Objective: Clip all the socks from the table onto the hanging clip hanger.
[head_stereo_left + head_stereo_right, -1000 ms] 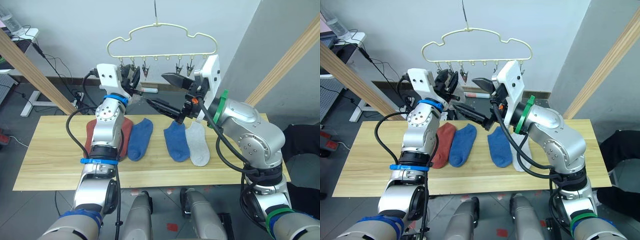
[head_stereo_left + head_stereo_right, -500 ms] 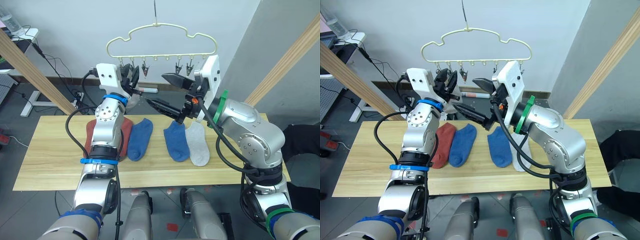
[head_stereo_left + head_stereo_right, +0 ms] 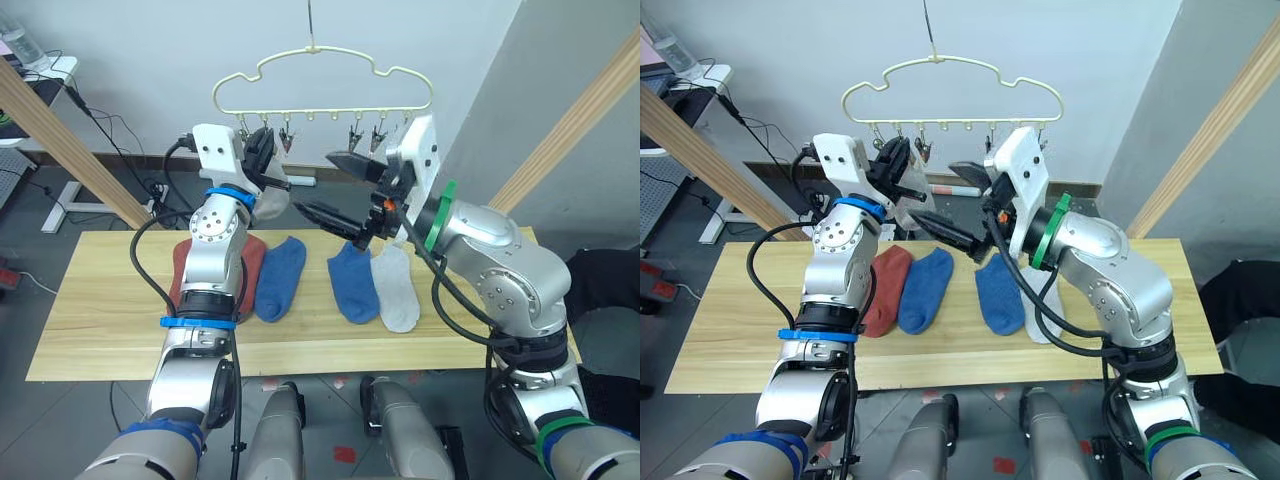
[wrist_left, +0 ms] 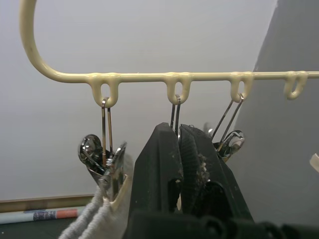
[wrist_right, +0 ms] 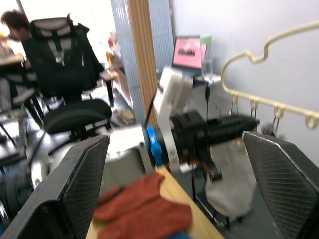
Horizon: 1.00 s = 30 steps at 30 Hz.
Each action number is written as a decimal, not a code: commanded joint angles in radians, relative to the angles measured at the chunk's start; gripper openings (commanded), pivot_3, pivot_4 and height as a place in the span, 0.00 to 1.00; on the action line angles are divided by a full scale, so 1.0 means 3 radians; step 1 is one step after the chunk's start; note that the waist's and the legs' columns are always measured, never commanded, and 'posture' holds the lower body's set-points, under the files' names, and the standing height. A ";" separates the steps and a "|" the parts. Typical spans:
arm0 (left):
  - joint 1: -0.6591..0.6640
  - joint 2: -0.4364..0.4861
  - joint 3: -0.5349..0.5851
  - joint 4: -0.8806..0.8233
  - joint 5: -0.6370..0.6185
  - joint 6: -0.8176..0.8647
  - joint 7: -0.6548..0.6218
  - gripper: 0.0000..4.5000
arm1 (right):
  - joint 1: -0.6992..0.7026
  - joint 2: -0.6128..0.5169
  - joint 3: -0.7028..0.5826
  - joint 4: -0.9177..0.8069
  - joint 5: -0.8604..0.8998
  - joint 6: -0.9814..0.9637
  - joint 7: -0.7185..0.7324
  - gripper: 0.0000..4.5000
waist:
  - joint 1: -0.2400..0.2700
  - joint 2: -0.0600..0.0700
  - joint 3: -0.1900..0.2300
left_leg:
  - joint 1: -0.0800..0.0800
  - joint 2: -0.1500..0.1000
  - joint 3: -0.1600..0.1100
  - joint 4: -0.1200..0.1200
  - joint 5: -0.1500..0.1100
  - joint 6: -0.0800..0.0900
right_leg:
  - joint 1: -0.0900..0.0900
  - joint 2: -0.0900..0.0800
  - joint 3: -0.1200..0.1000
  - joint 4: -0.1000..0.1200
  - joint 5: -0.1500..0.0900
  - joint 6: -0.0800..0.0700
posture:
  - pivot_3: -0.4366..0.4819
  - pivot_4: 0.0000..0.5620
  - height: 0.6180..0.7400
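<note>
Up high, left gripper (image 3: 268, 152) at clip hanger (image 3: 322, 80)

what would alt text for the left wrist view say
The left gripper, its two black fingers pressed together, reaches up to a metal clip under the pale yellow hanger. Beside it, another clip holds a light grey sock, against a plain wall.
</note>
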 commanded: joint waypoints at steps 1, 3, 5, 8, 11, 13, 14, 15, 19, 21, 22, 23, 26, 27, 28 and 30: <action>0.0121 0.0269 0.0007 -0.0624 -0.0322 0.0940 -0.0331 0.00 | 0.0333 -0.0348 0.0180 0.0343 -0.0365 -0.0176 0.0104 1.00 | -0.0001 -0.0001 -0.0001 | 0.0000 0.0000 0.0000 -0.0001 0.0000 0.0000 | 0.0001 0.0000 0.0000 -0.0001 0.0000 0.0000 | 0.46 0.55 1.00; 0.0172 0.0528 0.0047 -0.0924 -0.0624 0.1745 -0.0534 0.00 | 0.0427 -0.0553 0.0308 0.0772 -0.0641 -0.0424 0.0188 1.00 | -0.0005 -0.0001 -0.0001 | 0.0000 0.0000 0.0001 0.0000 0.0000 0.0000 | 0.0000 0.0000 0.0002 0.0000 0.0000 0.0000 | 0.46 0.55 1.00; 0.0180 0.0806 0.0060 -0.1116 -0.0956 0.2552 -0.0751 0.00 | 0.0400 -0.0669 0.0454 0.1347 -0.0939 -0.0482 0.0130 1.00 | -0.0025 -0.0001 0.0000 | 0.0003 -0.0001 0.0003 0.0000 0.0000 0.0000 | 0.0000 0.0000 0.0004 0.0002 0.0000 0.0001 | 0.47 0.56 1.00; 0.0097 0.1021 0.0155 -0.1206 -0.1326 0.3219 -0.0922 0.00 | 0.0262 -0.0682 0.0544 0.1904 -0.1133 -0.0767 0.0308 1.00 | -0.0060 0.0000 -0.0001 | 0.0013 0.0002 0.0007 -0.0001 0.0001 0.0000 | 0.0002 0.0004 0.0008 0.0006 -0.0001 0.0001 | 0.48 0.56 1.00; -0.0065 0.1030 0.0406 -0.1077 -0.1578 0.3802 -0.0795 0.00 | 0.0092 -0.0686 0.0691 0.2322 -0.1340 -0.1104 0.0572 1.00 | -0.0100 0.0000 -0.0001 | 0.0017 0.0007 0.0006 -0.0001 0.0001 0.0001 | 0.0004 0.0014 0.0010 0.0008 0.0000 0.0000 | 0.48 0.57 1.00; -0.0162 0.1005 0.0610 -0.1016 -0.1834 0.4268 -0.0794 0.00 | -0.0074 -0.0556 0.0682 0.2712 -0.1387 -0.1224 0.0635 1.00 | -0.0117 0.0000 -0.0001 | 0.0019 0.0011 0.0007 -0.0002 0.0001 0.0001 | 0.0004 0.0018 0.0011 0.0008 0.0000 0.0000 | 0.48 0.57 1.00; -0.0217 0.0972 0.0737 -0.0978 -0.1970 0.4505 -0.0795 0.00 | -0.0153 -0.0497 0.0694 0.2908 -0.1426 -0.1280 0.0661 1.00 | -0.0120 0.0000 -0.0001 | 0.0019 0.0013 0.0007 -0.0003 0.0001 0.0001 | 0.0004 0.0021 0.0012 0.0007 0.0000 0.0000 | 0.48 0.57 1.00; -0.0256 0.0944 0.0832 -0.0953 -0.2059 0.4671 -0.0782 0.00 | -0.0209 -0.0455 0.0700 0.3050 -0.1460 -0.1329 0.0684 1.00 | -0.0121 0.0000 -0.0001 | 0.0019 0.0014 0.0007 -0.0003 0.0001 0.0001 | 0.0004 0.0021 0.0012 0.0007 0.0000 0.0000 | 0.48 0.57 1.00; -0.0464 0.0720 0.1318 -0.0786 -0.2126 0.5163 -0.0471 0.00 | -0.0396 -0.0321 0.0690 0.3562 -0.1627 -0.1542 0.0696 1.00 | -0.0083 0.0000 -0.0001 | 0.0017 0.0013 0.0006 -0.0004 0.0001 0.0001 | 0.0004 0.0020 0.0011 0.0005 0.0000 -0.0001 | 0.48 0.57 1.00; -0.0499 0.0665 0.1443 -0.0774 -0.2216 0.5284 -0.0381 0.00 | -0.0502 -0.0255 0.0706 0.3901 -0.1755 -0.1628 0.0630 1.00 | -0.0080 0.0000 -0.0001 | 0.0016 0.0009 0.0009 -0.0003 0.0001 0.0000 | 0.0004 0.0014 0.0012 0.0004 0.0000 -0.0001 | 0.49 0.58 1.00; -0.0492 0.0657 0.1456 -0.0788 -0.2271 0.5297 -0.0347 0.00 | -0.0540 -0.0235 0.0719 0.4042 -0.1822 -0.1681 0.0593 1.00 | -0.0081 0.0000 -0.0001 | 0.0015 0.0006 0.0010 -0.0003 0.0001 0.0000 | 0.0004 0.0010 0.0012 0.0004 0.0000 -0.0001 | 0.49 0.58 1.00; -0.0473 0.0648 0.1453 -0.0828 -0.2318 0.5297 -0.0316 0.00 | -0.0563 -0.0203 0.0699 0.4153 -0.1848 -0.1728 0.0580 1.00 | -0.0077 0.0000 -0.0001 | 0.0016 0.0004 0.0012 -0.0003 0.0001 -0.0001 | 0.0004 0.0006 0.0014 0.0004 0.0000 -0.0001 | 0.50 0.58 1.00; -0.0440 0.0635 0.1456 -0.0881 -0.2414 0.5297 -0.0214 0.00 | -0.0619 -0.0136 0.0644 0.4363 -0.1901 -0.1838 0.0577 1.00 | -0.0072 0.0000 -0.0001 | 0.0016 0.0003 0.0011 -0.0003 0.0001 -0.0002 | 0.0004 0.0003 0.0013 0.0004 0.0000 -0.0001 | 0.50 0.58 1.00; -0.0429 0.0640 0.1450 -0.0890 -0.2428 0.5297 -0.0185 0.00 | -0.0635 -0.0117 0.0651 0.4423 -0.1934 -0.1848 0.0580 1.00 | -0.0072 0.0000 -0.0001 | 0.0016 0.0003 0.0012 -0.0003 0.0001 -0.0003 | 0.0004 0.0003 0.0013 0.0005 0.0000 -0.0001 | 0.50 0.58 1.00; -0.0420 0.0644 0.1446 -0.0896 -0.2444 0.5297 -0.0159 0.00 | -0.0648 -0.0102 0.0654 0.4470 -0.1958 -0.1857 0.0583 1.00 | -0.0074 0.0000 -0.0001 | 0.0017 0.0003 0.0011 -0.0003 0.0001 -0.0003 | 0.0004 0.0003 0.0013 0.0005 0.0000 -0.0001 | 0.50 0.58 1.00; -0.0418 0.0651 0.1435 -0.0926 -0.2452 0.5297 -0.0121 0.00 | -0.0662 -0.0091 0.0665 0.4528 -0.2009 -0.1858 0.0600 1.00 | -0.0075 0.0000 -0.0001 | 0.0019 0.0004 0.0011 -0.0004 0.0002 -0.0005 | 0.0006 0.0003 0.0013 0.0006 0.0000 -0.0001 | 0.50 0.58 1.00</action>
